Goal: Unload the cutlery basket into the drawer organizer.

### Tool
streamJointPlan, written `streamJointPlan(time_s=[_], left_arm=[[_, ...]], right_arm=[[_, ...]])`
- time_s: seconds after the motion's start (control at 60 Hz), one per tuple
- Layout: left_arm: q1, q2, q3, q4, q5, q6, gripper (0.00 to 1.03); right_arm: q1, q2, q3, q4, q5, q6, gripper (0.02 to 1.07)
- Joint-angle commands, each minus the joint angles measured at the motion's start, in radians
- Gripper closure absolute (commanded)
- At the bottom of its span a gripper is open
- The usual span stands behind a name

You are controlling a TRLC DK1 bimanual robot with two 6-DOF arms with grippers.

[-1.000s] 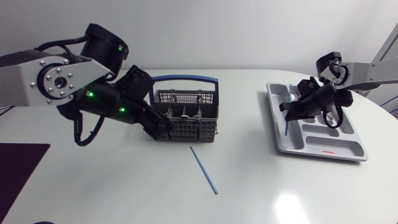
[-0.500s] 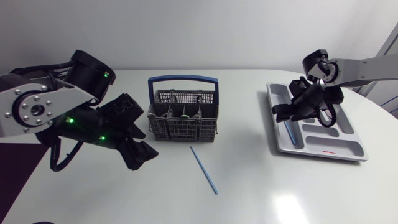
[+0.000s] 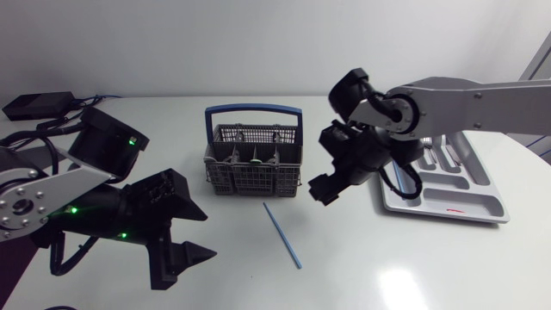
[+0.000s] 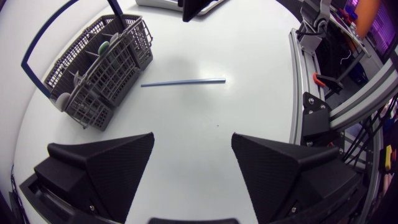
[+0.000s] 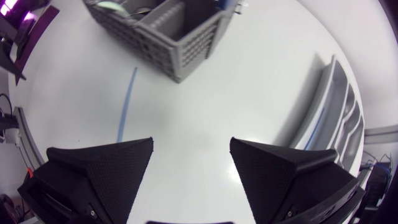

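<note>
Mid-table toward the far edge: cutlery basket (image 3: 254, 164), grey mesh, blue handle up, a few cutlery pieces standing in its compartments.

Thin blue stick (image 3: 282, 235) lies flat on the table (image 3: 387, 267) on the basket's near side, close to it but not touching.

Drawer organizer (image 3: 448, 200) sits at the right end of the table. It's a grey tray with long compartments, partly hidden behind the right arm. The right wrist view shows a thin blue piece (image 5: 314, 132) lying in one long compartment.

Left gripper (image 3: 196, 234) is at the near-left part of the table. Fingers spread wide, nothing between them. Its wrist view shows the stick ahead and the basket ahead and off to one side.

Right gripper (image 3: 325, 191) hangs over the table between basket and organizer. Fingers wide apart, empty. Its wrist view shows a basket corner and the stick ahead, organizer to the side.
</note>
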Motion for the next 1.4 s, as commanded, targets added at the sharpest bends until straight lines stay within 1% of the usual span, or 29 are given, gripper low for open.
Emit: streamJointPlan(time_s=[0.0,0.167,0.233,0.367,0.383,0.467,0.55,0.6,0.733,0.933,1.0,1.083,1.2,1.35,1.383], left_arm=[[-0.01,-0.005,-0.049,0.034,0.012,0.032,0.16],[-0.027,0.01,-0.101,0.134,0.012,0.035,0.16],[-0.03,0.021,-0.11,0.164,0.012,0.035,0.16],[-0.03,0.058,-0.124,0.216,0.019,0.035,0.16],[-0.03,0.061,-0.124,0.223,0.021,0.035,0.16],[-0.025,0.082,-0.124,0.239,0.03,0.035,0.16],[-0.023,0.101,-0.129,0.267,0.032,0.035,0.16],[-0.023,0.115,-0.13,0.279,0.032,0.035,0.16],[-0.022,0.148,-0.133,0.302,0.036,0.036,0.16],[-0.017,0.162,-0.136,0.319,0.039,0.038,0.16],[-0.017,0.167,-0.138,0.322,0.041,0.039,0.16],[-0.017,0.17,-0.141,0.324,0.042,0.039,0.16],[-0.017,0.171,-0.144,0.327,0.044,0.039,0.16],[-0.017,0.174,-0.148,0.333,0.044,0.038,0.16],[-0.017,0.174,-0.148,0.333,0.044,0.038,0.16]], right_arm=[[0.056,0.046,-0.014,-0.032,0.021,0.0,0.18],[0.137,0.121,0.031,-0.057,0.021,0.0,0.18],[0.154,0.147,0.045,-0.061,0.015,0.001,0.22],[0.183,0.21,0.069,-0.063,0.001,0.009,0.23],[0.19,0.216,0.071,-0.063,0.001,0.01,0.24],[0.2,0.243,0.083,-0.06,-0.008,0.018,0.31],[0.206,0.268,0.098,-0.043,-0.021,0.018,0.32],[0.211,0.286,0.107,-0.034,-0.03,0.018,0.4],[0.236,0.32,0.126,-0.028,-0.036,0.021,0.48],[0.249,0.371,0.141,-0.023,-0.04,0.023,0.48],[0.252,0.386,0.15,-0.022,-0.04,0.026,0.55],[0.259,0.4,0.157,-0.018,-0.04,0.038,0.58],[0.259,0.421,0.158,-0.018,-0.04,0.052,0.68],[0.256,0.44,0.16,-0.018,-0.042,0.059,0.84],[0.257,0.444,0.161,-0.018,-0.042,0.061,0.89]])
